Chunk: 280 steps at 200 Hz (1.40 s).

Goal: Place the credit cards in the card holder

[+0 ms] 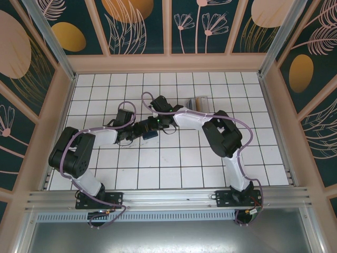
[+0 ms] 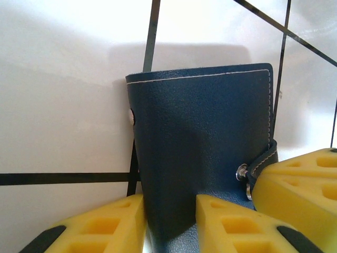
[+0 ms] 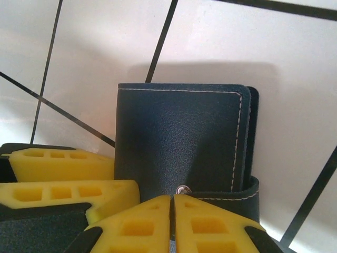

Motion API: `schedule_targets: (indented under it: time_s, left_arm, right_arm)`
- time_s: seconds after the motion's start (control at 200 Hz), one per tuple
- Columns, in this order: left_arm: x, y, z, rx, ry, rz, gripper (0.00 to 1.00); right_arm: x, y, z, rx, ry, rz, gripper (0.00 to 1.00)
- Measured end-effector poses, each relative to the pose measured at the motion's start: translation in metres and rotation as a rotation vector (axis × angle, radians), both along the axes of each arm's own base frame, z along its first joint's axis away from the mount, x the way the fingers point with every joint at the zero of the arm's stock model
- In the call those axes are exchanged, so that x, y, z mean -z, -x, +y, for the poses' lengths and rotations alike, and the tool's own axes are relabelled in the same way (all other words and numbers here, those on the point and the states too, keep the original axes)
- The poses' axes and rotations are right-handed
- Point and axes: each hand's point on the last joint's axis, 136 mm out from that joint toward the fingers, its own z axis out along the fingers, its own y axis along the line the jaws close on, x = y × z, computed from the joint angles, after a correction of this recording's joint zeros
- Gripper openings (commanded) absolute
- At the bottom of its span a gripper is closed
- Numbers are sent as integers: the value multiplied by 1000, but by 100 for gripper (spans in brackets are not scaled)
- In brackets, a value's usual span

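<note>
The card holder (image 2: 205, 132), a dark navy wallet with white stitching, lies folded on the white tiles near the middle (image 1: 150, 135). My left gripper (image 2: 169, 211) is closing at its edge, one yellow finger beside it and the other over its face. My right gripper (image 3: 172, 199) is shut at the snap (image 3: 182, 188), on the tab of the wallet's strap (image 3: 247, 196). Both grippers meet over the wallet (image 3: 179, 137) in the top view. The credit cards (image 1: 199, 101) look like a beige and grey stack at the back, part hidden by the right arm.
The cards sit in a clear tray (image 1: 194, 103) one tile behind the right arm's wrist. Wooden walls (image 1: 168, 63) enclose the tiled floor. Open tiles (image 1: 168, 168) lie between the wallet and the arm bases.
</note>
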Motion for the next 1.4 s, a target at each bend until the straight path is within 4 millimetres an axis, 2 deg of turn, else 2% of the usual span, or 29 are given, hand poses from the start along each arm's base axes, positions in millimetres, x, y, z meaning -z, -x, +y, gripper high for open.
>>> schedule_targets:
  time_s: [0.776,1.401]
  left_arm:
    - [-1,-4,1,-10,1,-24,25]
    - [-1,-4,1,-13,0,-26,24]
  right_arm:
    - [-1,-5,-2,38,1,0,11]
    - [-3,-11,-1,71,-26,-2,9]
